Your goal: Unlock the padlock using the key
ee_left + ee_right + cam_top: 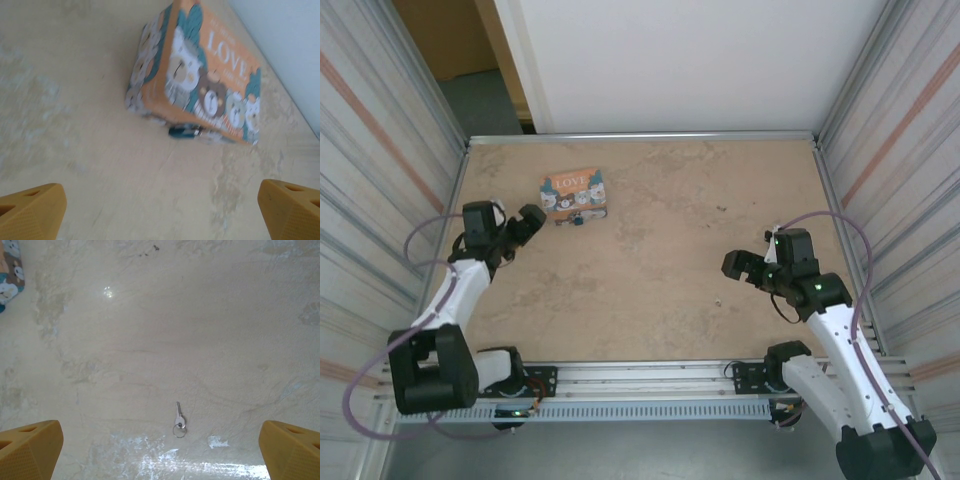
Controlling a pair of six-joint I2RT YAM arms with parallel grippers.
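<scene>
The padlock (185, 132), tiny and teal-bodied, lies ahead of my left gripper (160, 215), a little right of centre; it is blurred, so its shackle may be shut. The key (178, 416), small and silvery on a ring, lies flat just ahead of my right gripper (160, 455), blade pointing away.

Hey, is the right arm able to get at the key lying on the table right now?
Probably yes. The key lies alone on bare table just ahead of the open right claw, with nothing in between. It lies flat, so pinching it up may be fiddly.
</scene>
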